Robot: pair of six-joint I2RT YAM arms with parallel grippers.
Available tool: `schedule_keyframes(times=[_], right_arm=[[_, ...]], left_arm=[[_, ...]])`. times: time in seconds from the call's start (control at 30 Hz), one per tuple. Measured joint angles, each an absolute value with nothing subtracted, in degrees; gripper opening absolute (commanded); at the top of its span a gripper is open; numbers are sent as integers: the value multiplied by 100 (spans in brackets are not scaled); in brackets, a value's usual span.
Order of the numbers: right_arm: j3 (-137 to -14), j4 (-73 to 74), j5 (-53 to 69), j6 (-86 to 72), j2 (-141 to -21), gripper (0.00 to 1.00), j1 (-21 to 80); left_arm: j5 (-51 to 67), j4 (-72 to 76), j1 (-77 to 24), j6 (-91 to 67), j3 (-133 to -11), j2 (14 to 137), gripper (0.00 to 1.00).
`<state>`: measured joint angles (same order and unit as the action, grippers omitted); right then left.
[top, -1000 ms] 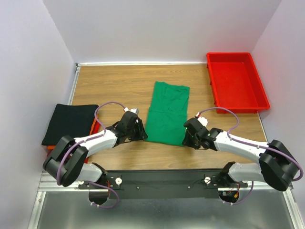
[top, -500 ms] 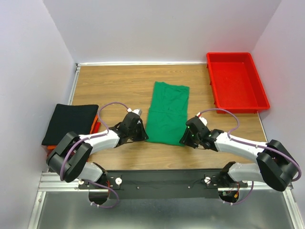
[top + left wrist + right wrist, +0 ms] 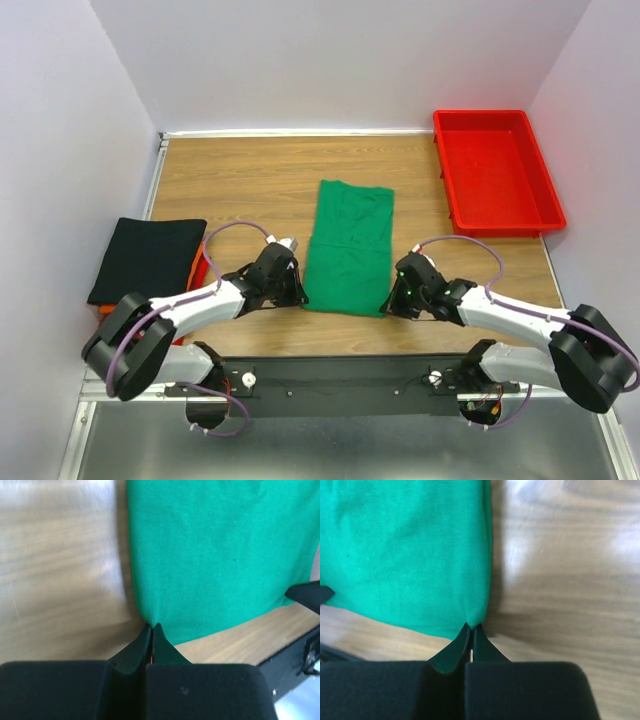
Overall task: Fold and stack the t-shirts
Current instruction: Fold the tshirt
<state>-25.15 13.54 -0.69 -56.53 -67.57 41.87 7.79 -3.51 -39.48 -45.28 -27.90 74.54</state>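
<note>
A bright green t-shirt (image 3: 350, 245) lies folded into a long strip in the middle of the table. My left gripper (image 3: 300, 297) is shut on its near left corner (image 3: 150, 615). My right gripper (image 3: 387, 306) is shut on its near right corner (image 3: 476, 612). Both corners are pinched between the fingertips just above the wood. A folded black t-shirt (image 3: 148, 258) lies on top of an orange one (image 3: 199, 269) at the left edge of the table. The red shirt shows beneath the orange one.
A red plastic tray (image 3: 497, 170) stands at the back right of the table. The wooden table (image 3: 250, 180) is walled by white panels on three sides. A black rail (image 3: 340, 375) runs along the near edge between the arm bases.
Both grippers have moved toward the near edge, pulling the green shirt's near hem with them. The shirt has slid slightly nearer.
</note>
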Motion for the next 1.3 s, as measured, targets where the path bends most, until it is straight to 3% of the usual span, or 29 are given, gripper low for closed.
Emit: schedule_keyframes(times=[0.47,0.7,0.93,1.3], right_arm=[[-2571,2707,596,-5201,-5249,0,4189],[-3352,3479,602,-4987,-4851,0,4189],[-4141,3876,370,-4770,-4998,1,4189],[-5352,4084,-742,-4421,-6077,4,4187]], left_arm=[[775,-1638,-4466,-5052,-2718,5411,0],[617,-2215,-4552,-5247,-3004,4797,0],[226,-2657,-4552,-5135,-3800,4810,0],[-102,-2744,-4115,-4405,-5050,5992,0]])
